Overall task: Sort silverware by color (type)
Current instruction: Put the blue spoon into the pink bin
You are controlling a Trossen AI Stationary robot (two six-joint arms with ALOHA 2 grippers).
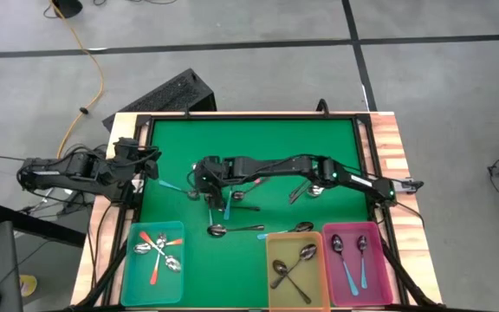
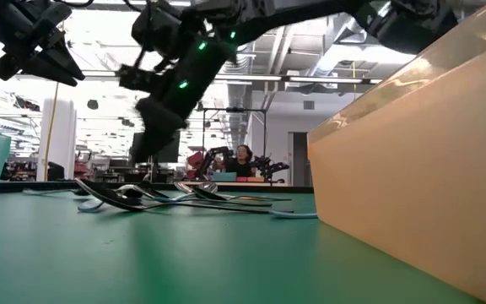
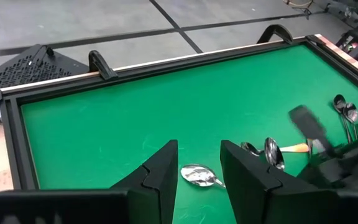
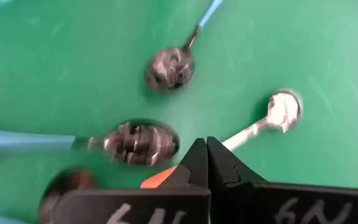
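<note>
The left gripper hangs over the left edge of the green table, its 2 fingers parted with a clear gap and nothing between them. Its wrist camera looks past that gap at a loose spoon lying bowl-up on the mat.

Near the middle of the table, the right gripper is above a cluster of loose spoons. Its fingers are clenched tight together, tip to tip. From above I cannot tell whether it holds anything. Its wrist camera shows an orange-red handle poking out just beside the closed tips, though whether it is pinched is unclear, and 3 other spoons around them: a blue-handled spoon, another blue-handled one farther off, and a dark-bowled spoon at the lower left.

Along the near edge sit 3 bins: a teal bin with orange-handled spoons, a yellow bin with dark metal spoons, and a pink bin with blue-handled spoons.

The table-level camera alone shows the loose spoons lying flat in a low tangle, with a person far behind.
</note>
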